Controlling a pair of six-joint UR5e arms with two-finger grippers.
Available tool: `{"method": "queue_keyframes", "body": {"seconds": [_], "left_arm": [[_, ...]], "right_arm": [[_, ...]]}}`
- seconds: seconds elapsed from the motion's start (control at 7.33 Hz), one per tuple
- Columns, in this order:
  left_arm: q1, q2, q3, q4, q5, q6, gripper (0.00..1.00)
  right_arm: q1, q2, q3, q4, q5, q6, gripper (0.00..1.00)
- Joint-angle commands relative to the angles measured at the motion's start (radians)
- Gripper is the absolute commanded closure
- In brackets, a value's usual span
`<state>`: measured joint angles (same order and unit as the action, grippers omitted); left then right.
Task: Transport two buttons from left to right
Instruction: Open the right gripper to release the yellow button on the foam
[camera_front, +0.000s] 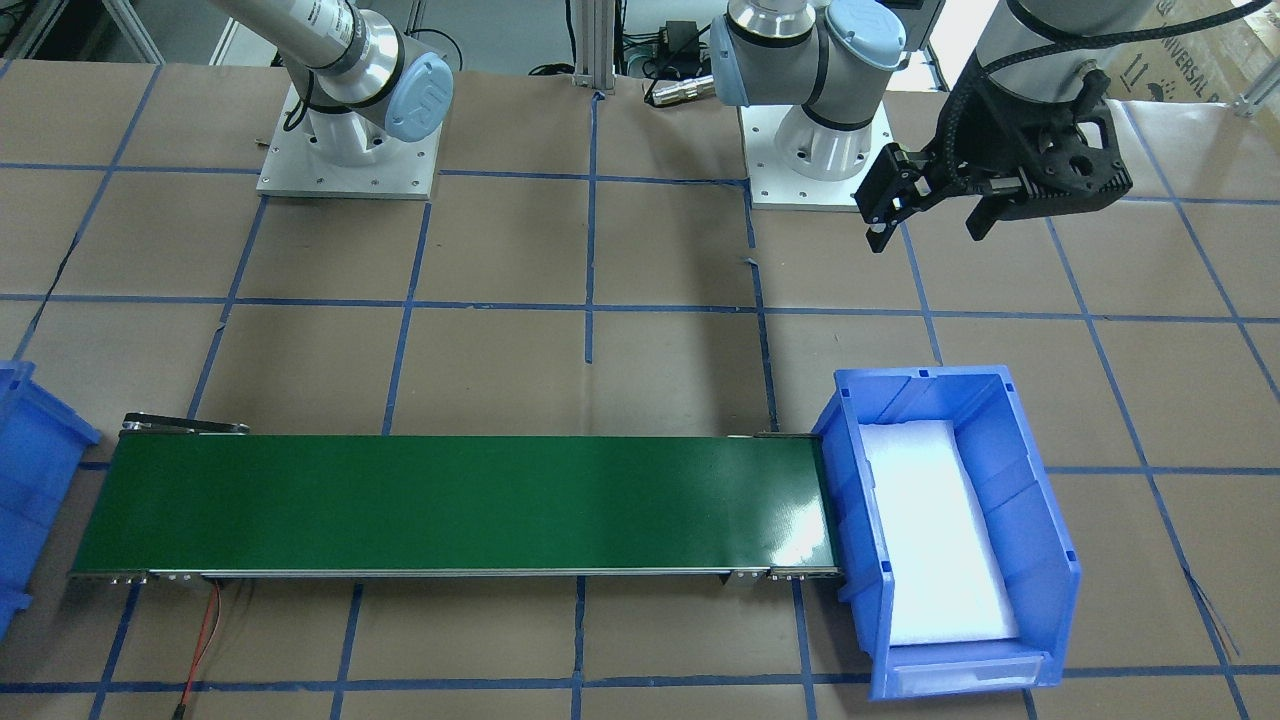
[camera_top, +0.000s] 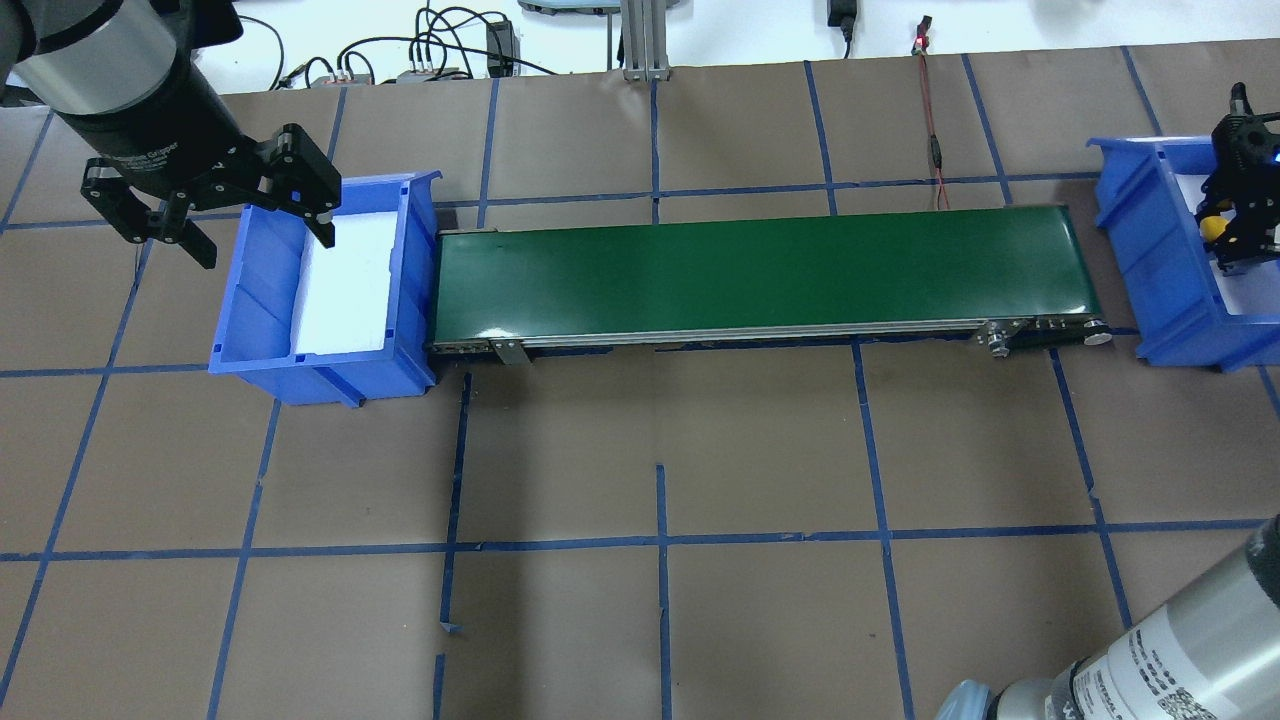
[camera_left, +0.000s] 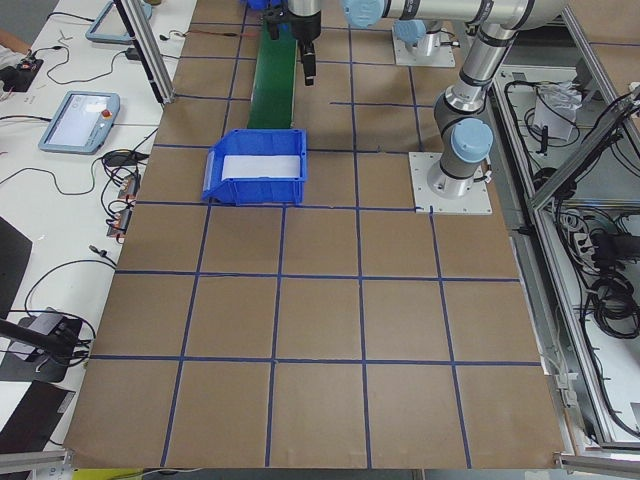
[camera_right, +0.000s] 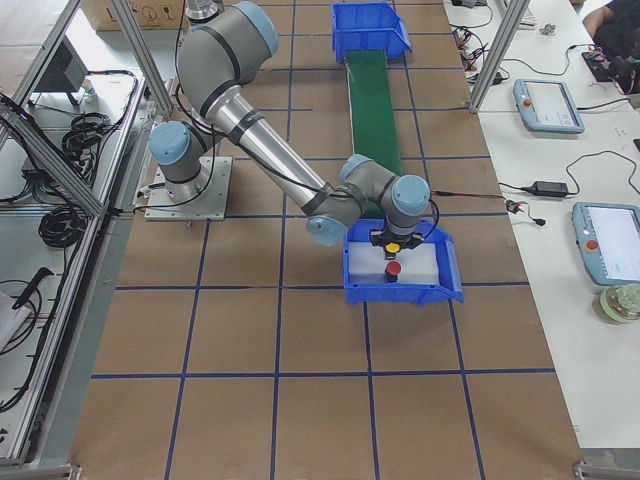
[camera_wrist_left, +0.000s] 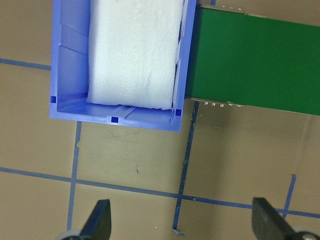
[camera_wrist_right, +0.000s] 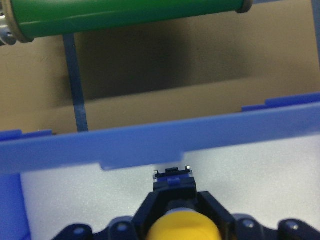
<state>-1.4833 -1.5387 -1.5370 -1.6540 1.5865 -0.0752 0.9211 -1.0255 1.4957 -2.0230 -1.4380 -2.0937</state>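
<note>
My right gripper (camera_top: 1228, 232) is down inside the right blue bin (camera_top: 1150, 250), shut on the yellow button (camera_wrist_right: 182, 229). The button's black base (camera_wrist_right: 172, 180) is at the white foam. In the exterior right view the yellow cap (camera_right: 394, 245) sits between the fingers, and the red button (camera_right: 393, 269) stands free on the foam just beside it. My left gripper (camera_top: 215, 215) is open and empty, and hovers just off the near-right corner of the left blue bin (camera_top: 260, 300). That bin holds only white foam (camera_wrist_left: 132, 50).
A green conveyor belt (camera_top: 750, 270) runs between the two bins and carries nothing. Brown paper with blue tape lines covers the table. A red-black cable (camera_top: 935, 150) lies behind the belt. The arm bases (camera_front: 345, 140) stand at the robot's side.
</note>
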Motion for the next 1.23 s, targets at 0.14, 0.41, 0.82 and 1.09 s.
{"method": "queue_keyframes", "body": {"seconds": [0.14,0.41,0.82,1.09], "left_arm": [[0.000,0.000,0.000,0.000,0.001,0.000,0.00],[0.000,0.002,0.000,-0.004,0.003,0.000,0.00],[-0.002,0.002,0.000,-0.001,0.001,0.000,0.00],[-0.003,0.002,0.000,-0.001,0.001,-0.002,0.00]], "right_arm": [[0.045,-0.100,-0.005,0.125,-0.022,0.017,0.00],[0.112,-0.212,0.005,0.217,-0.099,0.060,0.00],[0.224,-0.309,0.012,0.263,-0.130,0.240,0.00],[0.364,-0.372,0.020,0.348,-0.125,0.497,0.00]]}}
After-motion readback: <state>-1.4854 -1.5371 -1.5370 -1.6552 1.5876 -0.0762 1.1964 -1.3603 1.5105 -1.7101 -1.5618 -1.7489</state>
